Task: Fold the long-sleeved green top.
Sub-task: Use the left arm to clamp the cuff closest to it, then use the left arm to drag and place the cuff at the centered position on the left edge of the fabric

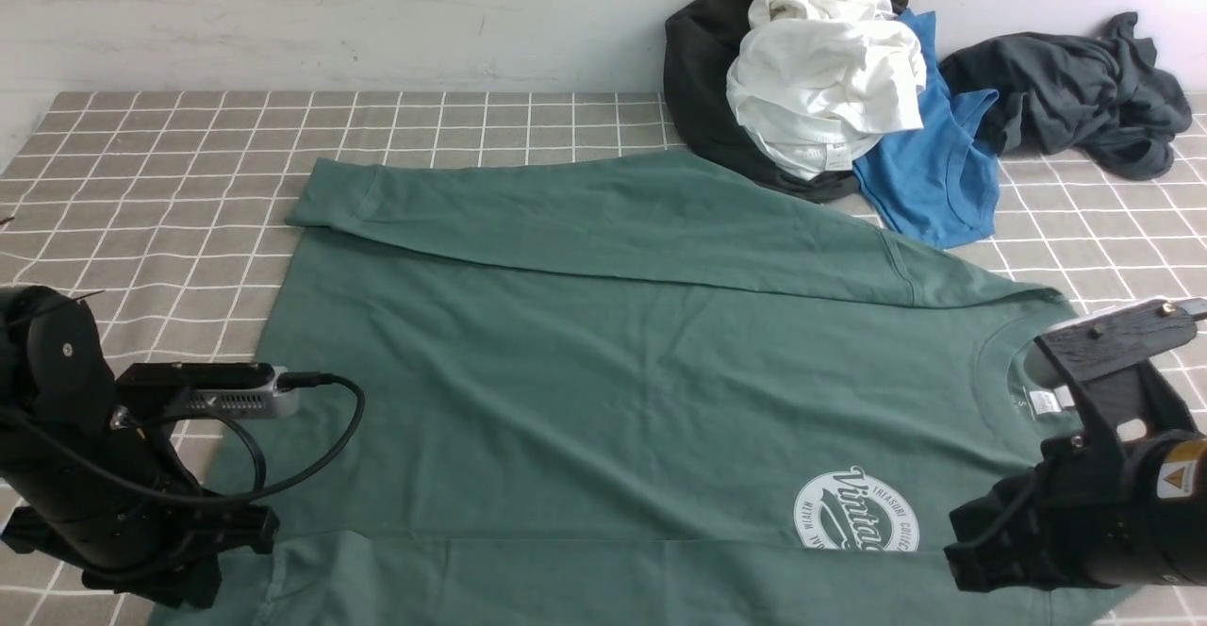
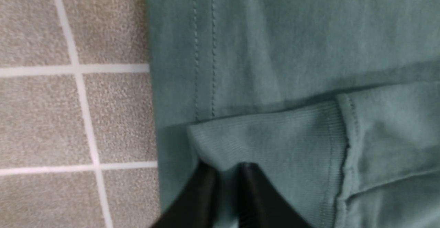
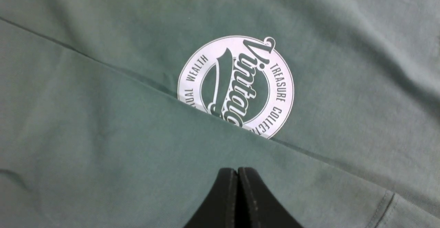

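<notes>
The green long-sleeved top (image 1: pixel 603 371) lies flat on the checked cloth, with its neck at the right and its hem at the left. Its far sleeve is folded across the body, and the near sleeve lies along the front edge, covering part of the white round logo (image 3: pixel 237 83). At the front left, my left gripper (image 2: pixel 228 169) is closing on the ribbed cuff (image 2: pixel 275 142) of the near sleeve, with green cloth between its fingers. My right gripper (image 3: pixel 237 170) is shut and holds nothing. It hovers over the near sleeve just below the logo.
A heap of black, white and blue garments (image 1: pixel 820 89) sits at the back right against the wall. A dark grey garment (image 1: pixel 1075 98) lies beside it. The grey checked tablecloth (image 1: pixel 141 164) shows at the left and back.
</notes>
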Motion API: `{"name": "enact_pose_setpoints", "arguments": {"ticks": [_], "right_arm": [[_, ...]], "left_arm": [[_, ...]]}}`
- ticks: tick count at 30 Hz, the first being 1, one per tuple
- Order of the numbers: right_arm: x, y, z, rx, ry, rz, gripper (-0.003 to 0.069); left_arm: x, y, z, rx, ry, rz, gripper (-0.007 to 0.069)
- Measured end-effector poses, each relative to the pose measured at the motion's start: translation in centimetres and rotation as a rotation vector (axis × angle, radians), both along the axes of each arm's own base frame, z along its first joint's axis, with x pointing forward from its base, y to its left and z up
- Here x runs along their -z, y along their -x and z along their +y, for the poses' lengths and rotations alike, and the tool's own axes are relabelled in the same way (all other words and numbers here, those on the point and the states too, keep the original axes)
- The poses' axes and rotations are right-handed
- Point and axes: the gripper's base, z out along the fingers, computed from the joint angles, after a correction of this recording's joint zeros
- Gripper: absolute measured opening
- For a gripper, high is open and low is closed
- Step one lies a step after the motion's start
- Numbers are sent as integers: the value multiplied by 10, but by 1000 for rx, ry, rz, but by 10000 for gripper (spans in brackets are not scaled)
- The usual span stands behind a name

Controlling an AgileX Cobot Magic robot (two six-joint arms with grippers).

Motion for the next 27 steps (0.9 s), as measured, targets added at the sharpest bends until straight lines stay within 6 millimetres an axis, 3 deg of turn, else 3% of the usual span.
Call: {"name": "enact_pose_setpoints", "arguments": {"ticks": [3,7,11,15,18,21,25,27], "right_arm": [[0,0,0,2,-3,0,-10],[0,0,0,2,-4,0,-10],[0,0,0,0,-1,-1,-10],[0,0,0,-14,6,-6,-10],[0,0,0,-18,9,-8,-10],[0,0,0,-18,9,-11,-10],[0,0,0,-16,6,-12,-10],[0,0,0,-16,5,-12,-10]], "left_arm": [[-7,-4,-1,3,14,9,8],[-33,-10,-4,42,41,-19,-4],[-88,-22,-5,89,45,-219,-5],[-118,-33,-5,90,32,-370,-5],[-117,-40,-3,89,15,-411,-5],[-102,-54,-1,94,-16,-416,-5],[-59,-82,1,95,-41,-382,3],[-43,-95,2,100,-46,-350,43]]}}
